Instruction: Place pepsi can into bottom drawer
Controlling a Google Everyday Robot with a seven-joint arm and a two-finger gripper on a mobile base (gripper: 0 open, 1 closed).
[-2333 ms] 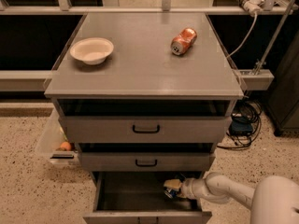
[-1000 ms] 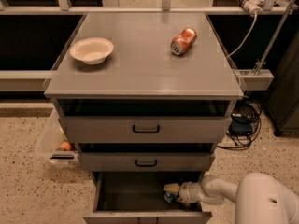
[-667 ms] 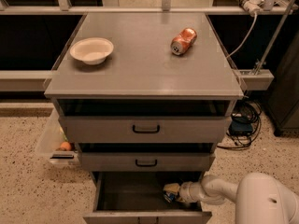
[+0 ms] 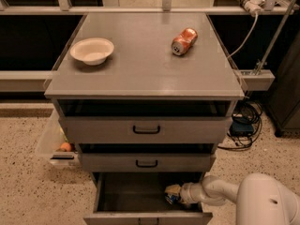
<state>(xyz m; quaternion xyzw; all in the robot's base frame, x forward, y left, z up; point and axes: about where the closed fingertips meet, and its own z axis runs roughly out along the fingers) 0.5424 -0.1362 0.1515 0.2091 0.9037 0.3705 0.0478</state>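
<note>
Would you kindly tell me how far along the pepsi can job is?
Done: the bottom drawer stands open. In hand: the gripper is inside it on the right side, with the pepsi can at its tip, low in the drawer. Left: whether the can has been let go cannot be told, and the gripper is not yet out of the drawer.

Bowl point(image 4: 92, 50) on the cabinet top point(image 4: 140, 74) at upper left, crushed can point(image 4: 183, 41) on it at upper right, two drawers point(image 4: 146, 129) stacked below centre, bottom drawer point(image 4: 126, 197) pulled out at lower centre, gripper point(image 4: 174, 192) inside its right end, pepsi can point(image 4: 171, 200) against the gripper, bin point(image 4: 50, 142) at left.
</note>
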